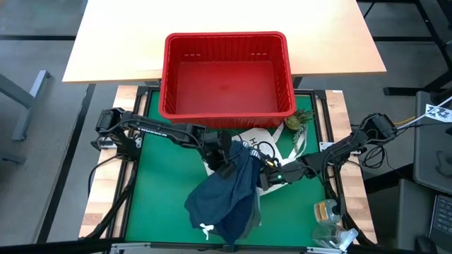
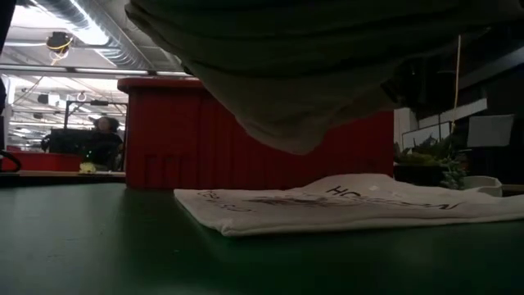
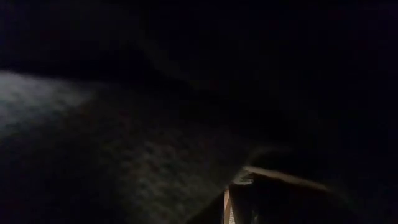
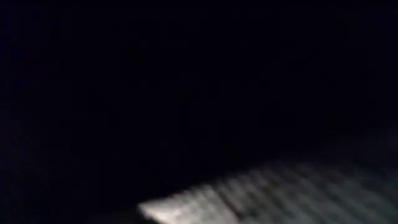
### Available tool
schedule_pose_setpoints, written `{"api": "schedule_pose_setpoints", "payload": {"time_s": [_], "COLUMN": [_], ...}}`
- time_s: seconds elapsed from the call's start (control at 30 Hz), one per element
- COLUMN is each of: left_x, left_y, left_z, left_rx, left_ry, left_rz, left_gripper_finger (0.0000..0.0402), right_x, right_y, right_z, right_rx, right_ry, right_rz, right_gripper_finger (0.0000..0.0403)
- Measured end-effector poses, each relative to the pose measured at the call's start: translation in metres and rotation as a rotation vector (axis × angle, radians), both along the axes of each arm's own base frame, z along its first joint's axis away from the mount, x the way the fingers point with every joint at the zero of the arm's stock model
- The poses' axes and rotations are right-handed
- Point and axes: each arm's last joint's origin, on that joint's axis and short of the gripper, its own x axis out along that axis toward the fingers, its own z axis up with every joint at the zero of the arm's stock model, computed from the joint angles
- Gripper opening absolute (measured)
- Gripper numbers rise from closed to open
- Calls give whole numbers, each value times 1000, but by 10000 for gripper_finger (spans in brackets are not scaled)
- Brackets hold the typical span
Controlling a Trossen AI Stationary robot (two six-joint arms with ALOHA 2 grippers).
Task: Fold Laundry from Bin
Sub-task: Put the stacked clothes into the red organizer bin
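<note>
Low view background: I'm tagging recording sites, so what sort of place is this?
Probably a lab or workshop: exposed ducting and strip lights overhead, a person at a desk behind the red bin, and monitors beyond the green work mat.

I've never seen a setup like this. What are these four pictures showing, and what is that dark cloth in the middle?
Two dark robot arms work at a green table. One camera looks down from above, one sits at table height, and one rides on each wrist; both wrist pictures are nearly black, pressed against cloth. The left gripper and right gripper meet at a navy garment, jaws shut on it, lifting it so it hangs over the mat. Beneath lies a white tote bag with printed letters. Behind stands the red bin, which looks empty. A small plant sits beside it.
</note>
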Motion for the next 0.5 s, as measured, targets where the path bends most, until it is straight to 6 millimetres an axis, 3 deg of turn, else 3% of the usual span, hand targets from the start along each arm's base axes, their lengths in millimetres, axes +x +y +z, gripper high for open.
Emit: {"api": "schedule_pose_setpoints", "payload": {"time_s": [0.5], "left_x": [-1], "left_y": [-1], "left_z": [6], "left_rx": [-5], "left_ry": [0], "left_rz": [-12], "left_gripper_finger": [0], "right_x": [4], "right_y": [2], "right_z": [7], "right_rx": [-77], "right_ry": [-21], "right_rz": [21], "right_gripper_finger": [21]}}
